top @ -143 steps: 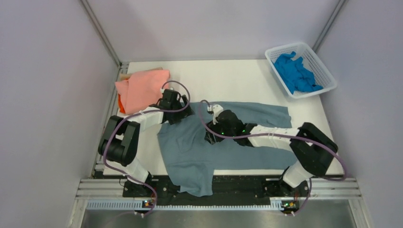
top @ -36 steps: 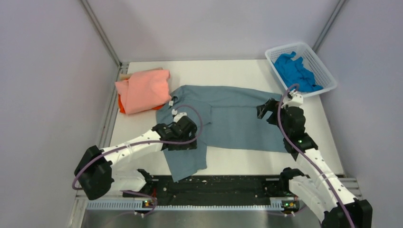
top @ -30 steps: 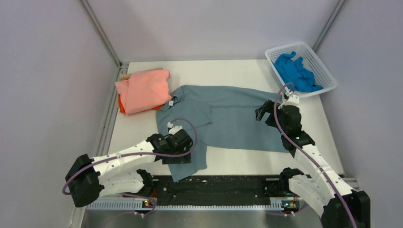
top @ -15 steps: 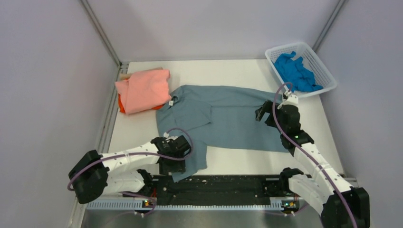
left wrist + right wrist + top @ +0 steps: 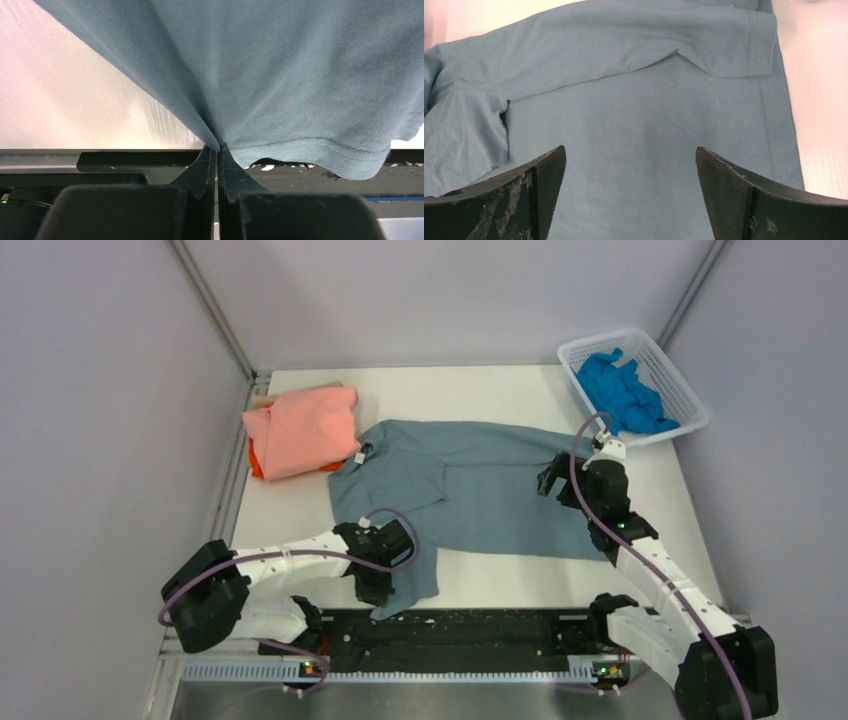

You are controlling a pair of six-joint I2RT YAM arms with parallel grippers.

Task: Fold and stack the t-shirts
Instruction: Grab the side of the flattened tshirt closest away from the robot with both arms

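While left gripper point(image 5: 216, 150) pinches grey-blue t-shirt point(image 5: 490, 495) hem, right gripper point(image 5: 629, 155) wide apart — seemingly hovering.

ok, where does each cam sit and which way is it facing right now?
Top external: fixed above and behind the bases, looking down on the table; left arm and right arm show whole.
Left wrist: low at the near table edge, facing along the left gripper, shut on the grey-blue t-shirt hem.
Right wrist: above the shirt, looking down past the right gripper, open.
Shared: all three see that shirt.
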